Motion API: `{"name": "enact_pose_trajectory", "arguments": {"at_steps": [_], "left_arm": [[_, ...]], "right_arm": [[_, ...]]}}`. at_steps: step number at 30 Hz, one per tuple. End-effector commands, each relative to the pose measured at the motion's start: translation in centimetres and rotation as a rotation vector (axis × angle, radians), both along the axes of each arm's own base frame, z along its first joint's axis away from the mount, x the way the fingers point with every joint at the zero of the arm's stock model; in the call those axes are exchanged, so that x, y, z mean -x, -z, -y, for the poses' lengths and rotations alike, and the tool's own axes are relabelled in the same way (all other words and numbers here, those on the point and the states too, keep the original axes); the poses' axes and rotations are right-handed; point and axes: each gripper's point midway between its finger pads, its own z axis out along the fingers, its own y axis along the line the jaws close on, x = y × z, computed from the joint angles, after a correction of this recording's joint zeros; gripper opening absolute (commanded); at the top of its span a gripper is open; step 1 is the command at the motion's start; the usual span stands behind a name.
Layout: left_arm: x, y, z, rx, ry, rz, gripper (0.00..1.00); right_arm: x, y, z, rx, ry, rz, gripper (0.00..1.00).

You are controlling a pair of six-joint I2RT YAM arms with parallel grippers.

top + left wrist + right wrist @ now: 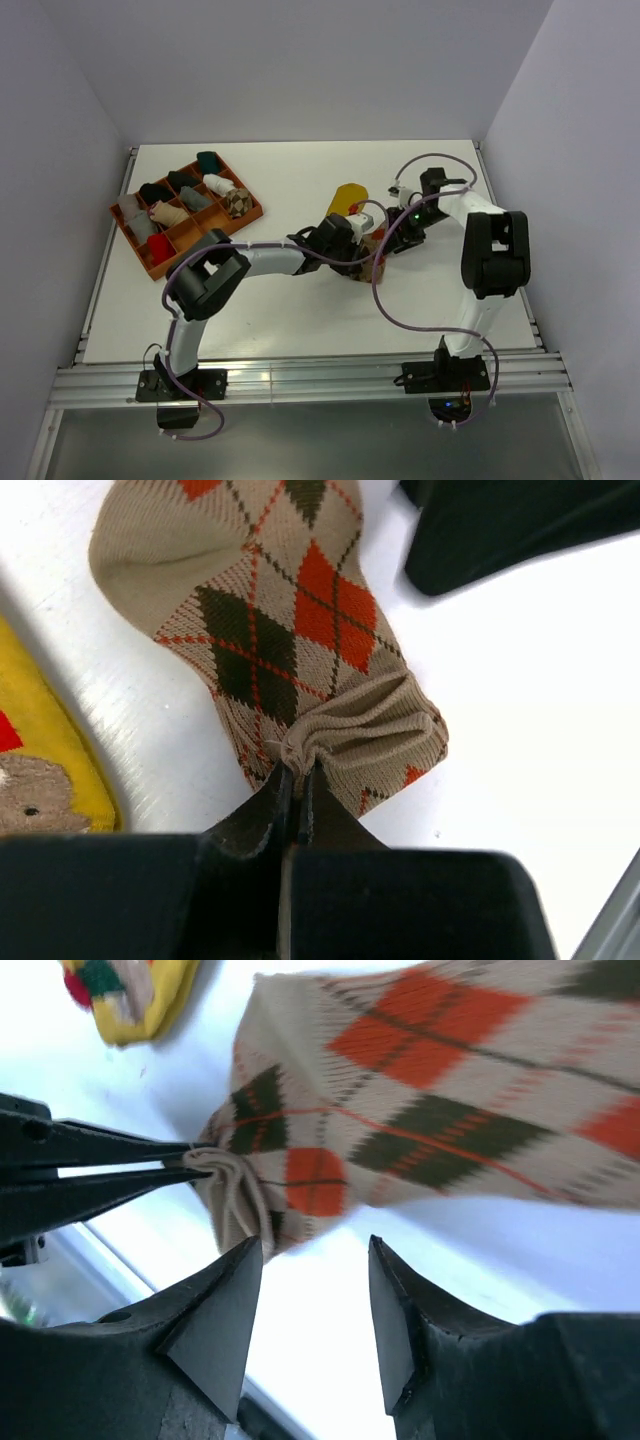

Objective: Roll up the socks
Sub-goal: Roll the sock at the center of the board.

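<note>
Left fingers clench the bunched cuff of the orange argyle sock — it lies on the surface, nearer the right edge. Right fingers stand released beside it — mustard sock alongside.

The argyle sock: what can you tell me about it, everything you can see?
The argyle sock is soft beige knit with orange and dark brown diamonds crossed by thin red lines. It lies flat on the white table, beside a yellow sock. Its ribbed cuff is bunched into folds, pinched by the shut left gripper. The right gripper stands open just by the cuff, holding nothing.
</note>
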Motion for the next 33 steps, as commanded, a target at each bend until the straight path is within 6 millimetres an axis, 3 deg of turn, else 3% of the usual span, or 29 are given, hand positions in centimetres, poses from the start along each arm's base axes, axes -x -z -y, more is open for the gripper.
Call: {"name": "enact_pose_trajectory", "arguments": {"at_steps": [1,7,8,9,11,13,18,24,33], "left_arm": [[0.7,3.6,-2.8,-0.182,-0.094,-0.119,0.0],[1.5,3.7,-3.4,-0.268,-0.11,-0.214,0.0],[1.8,3.4,-3.2,-0.263,-0.097,-0.229,0.0],[2.2,3.6,-3.4,-0.279,-0.09,-0.254,0.0],[2.5,3.3,-3.0,-0.276,-0.064,-0.278,0.0],[3.0,3.6,-3.5,-0.307,-0.062,-0.303,0.0],[3.5,4.0,-3.6,-0.342,-0.034,-0.35,0.0],[4.0,4.1,-3.5,-0.356,-0.012,-0.397,0.0],[4.7,3.9,-2.9,-0.31,0.019,-0.447,0.0]], "right_arm": [[-2.1,-1.8,1.9,-0.003,0.06,0.166,0.54],[-2.4,-4.2,2.9,0.008,0.048,0.409,0.53],[-2.7,-5.8,2.6,-0.008,0.018,0.497,0.53],[-2.0,-5.5,2.5,-0.013,0.01,0.507,0.53],[-1.7,-7.1,2.1,-0.031,-0.044,0.616,0.54],[-0.7,-7.3,1.8,-0.043,-0.073,0.658,0.54],[2.3,-6.6,0.1,-0.1,-0.258,0.715,0.54],[5.4,-5.4,-2.9,0.034,-0.482,0.893,0.56],[6.8,-2.3,-5.1,0.166,-0.668,0.976,0.59]]}}
